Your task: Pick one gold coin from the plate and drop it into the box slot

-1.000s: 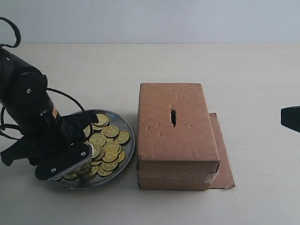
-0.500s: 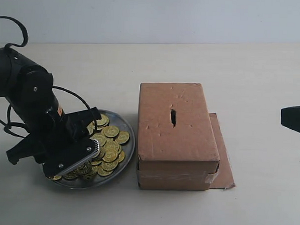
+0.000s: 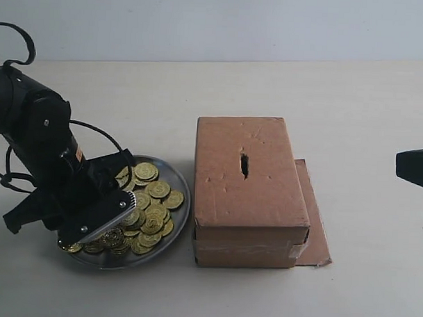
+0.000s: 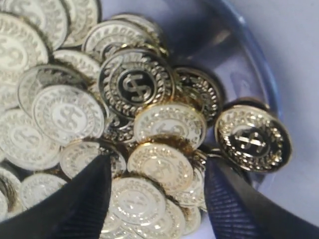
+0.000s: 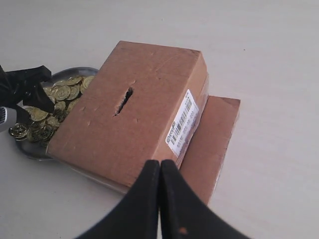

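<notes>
The silver-grey plate (image 3: pixel 180 216) holds a heap of gold coins (image 3: pixel 155 190) left of the brown box (image 3: pixel 248 194). The box slot (image 3: pixel 244 165) is a dark slit in the box's top. My left gripper (image 3: pixel 115 225) is down in the plate's near-left part, open, its two dark fingers (image 4: pixel 84 199) straddling a pile of coins (image 4: pixel 159 167) without closing on any. In the right wrist view the box (image 5: pixel 134 114), slot (image 5: pixel 123 101) and plate (image 5: pixel 79 72) lie ahead of my right gripper (image 5: pixel 160 167), which is shut and empty, off to the right.
A flat cardboard flap (image 3: pixel 313 225) sticks out from the box's right side. The box's side carries a white barcode label (image 5: pixel 182 122). The pale tabletop (image 3: pixel 366 101) stretches behind and right of the box. The right arm (image 3: pixel 414 169) shows at the exterior view's right edge.
My left gripper has shifted left and lower into the plate's near-left coins, and more coins on the plate's right side now show. The right arm has not moved.
</notes>
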`<state>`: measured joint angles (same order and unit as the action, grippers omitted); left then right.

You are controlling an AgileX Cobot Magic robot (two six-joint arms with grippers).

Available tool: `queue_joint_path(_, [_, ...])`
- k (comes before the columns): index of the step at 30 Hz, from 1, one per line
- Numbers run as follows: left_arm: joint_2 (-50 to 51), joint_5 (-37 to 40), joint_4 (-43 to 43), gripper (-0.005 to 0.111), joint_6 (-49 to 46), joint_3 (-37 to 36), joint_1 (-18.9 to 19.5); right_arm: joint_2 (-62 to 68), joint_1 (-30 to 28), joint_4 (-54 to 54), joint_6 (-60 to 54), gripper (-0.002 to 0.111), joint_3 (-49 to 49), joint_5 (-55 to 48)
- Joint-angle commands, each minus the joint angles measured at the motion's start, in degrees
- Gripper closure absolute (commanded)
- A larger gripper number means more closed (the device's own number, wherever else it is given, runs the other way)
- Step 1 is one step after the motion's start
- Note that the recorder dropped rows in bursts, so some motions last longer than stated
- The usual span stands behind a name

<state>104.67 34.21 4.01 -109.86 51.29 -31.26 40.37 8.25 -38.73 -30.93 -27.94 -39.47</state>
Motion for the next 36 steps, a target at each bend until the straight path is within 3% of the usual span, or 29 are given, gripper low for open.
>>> queue_joint_path(1, [0.0,1.1,0.4,0.052,0.7,0.2,1.5,0.1,0.1,-0.4,-0.6,0.108,-0.4,-0.1])
queue_joint_path(9, [2.5,-0.2,0.4,0.052,0.7,0.2,1.5,0.1,0.1,-0.4,-0.6,0.108,-0.4,-0.1])
queue_joint_path(13, [2.6,-0.9,0.4,0.075,0.7,0.2,1.4,0.1,0.1,-0.4,-0.5,0.108,-0.4,-0.1])
queue_joint_path(15, [2.6,-0.9,0.4,0.08,0.7,0.2,1.4,0.1,0.1,-0.4,-0.5,0.108,-0.4,-0.1])
queue_joint_path(22, [1.3,1.5,0.4,0.078,0.7,0.2,1.4,0.1,0.1,-0.4,-0.5,0.108,-0.4,-0.1])
queue_joint_path(28, [-1.5,5.1,0.4,0.049,0.5,0.2,1.4,0.1,0.1,-0.4,-0.5,0.108,-0.4,-0.1])
queue_joint_path(36, [-2.3,5.7,-0.4,0.052,-2.7,0.2,-1.1,0.1,0.1,-0.4,-0.5,0.108,-0.4,-0.1])
